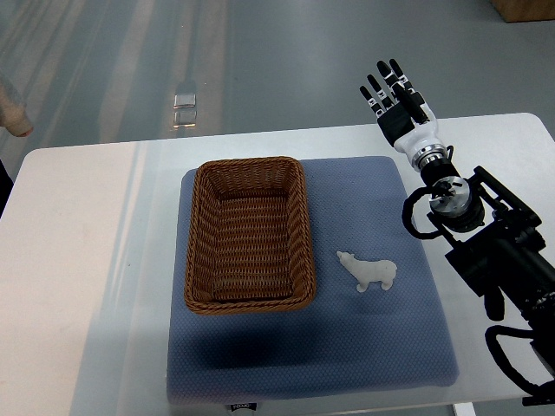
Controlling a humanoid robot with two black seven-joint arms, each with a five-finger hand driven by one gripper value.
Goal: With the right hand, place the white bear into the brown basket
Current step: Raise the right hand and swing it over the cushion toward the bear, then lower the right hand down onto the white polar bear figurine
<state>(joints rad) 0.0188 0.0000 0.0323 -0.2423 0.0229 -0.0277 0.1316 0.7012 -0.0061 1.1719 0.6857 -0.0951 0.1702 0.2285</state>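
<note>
A small white bear point(369, 271) lies on its side on the blue mat point(347, 347), just right of the brown wicker basket point(249, 234). The basket holds nothing that I can see. My right hand point(395, 98) is raised at the far right of the table, well beyond the bear, its black fingers spread and straight, holding nothing. Its dark arm point(486, 251) runs down the right edge of the picture. My left arm does not show.
The mat lies on a white table point(78, 286). A small shiny object point(184, 104) sits on the grey floor beyond the table. A brown box corner point(525, 9) shows at top right, and a pale object point(13, 113) at the left edge.
</note>
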